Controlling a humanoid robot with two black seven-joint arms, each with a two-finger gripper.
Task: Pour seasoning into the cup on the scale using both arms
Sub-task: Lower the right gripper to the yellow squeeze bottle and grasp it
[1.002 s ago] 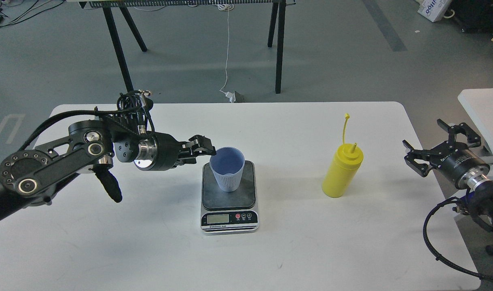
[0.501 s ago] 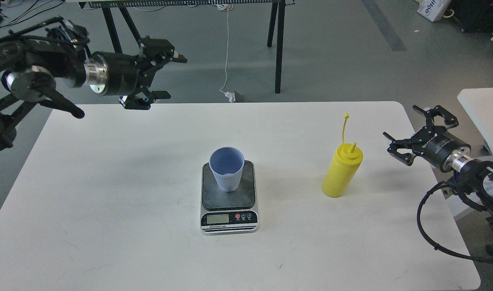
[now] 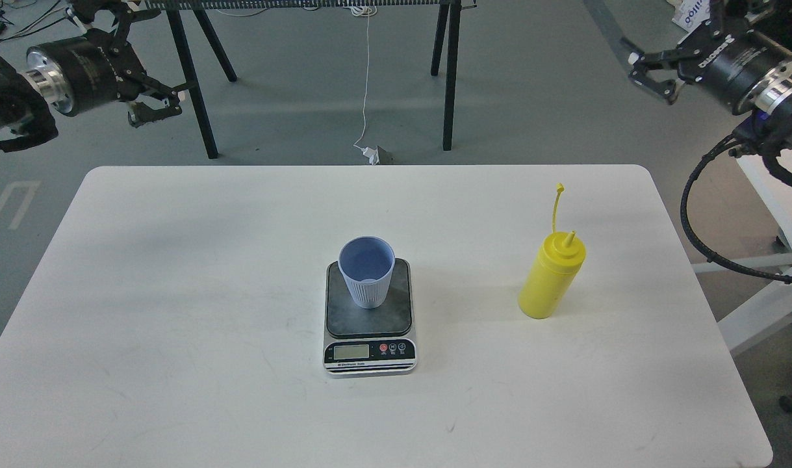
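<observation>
The light-blue cup (image 3: 366,271) stands upright on the dark platform of the scale (image 3: 369,331) at the table's middle. The yellow seasoning bottle (image 3: 551,276) stands upright to the right of it, its cap strap sticking up. My left gripper (image 3: 154,97) is open and empty, raised high at the far upper left, well away from the cup. My right gripper (image 3: 649,65) is open and empty, raised high at the upper right, far above and right of the bottle.
The white table (image 3: 175,325) holds only the scale, cup and bottle. Black trestle legs (image 3: 449,71) and a white cable (image 3: 365,84) stand on the grey floor behind. A second white surface (image 3: 769,188) lies to the right.
Both arms have lifted up and away from the table. The left gripper moved further up and left. The right gripper rose from beside the bottle to the upper right corner.
</observation>
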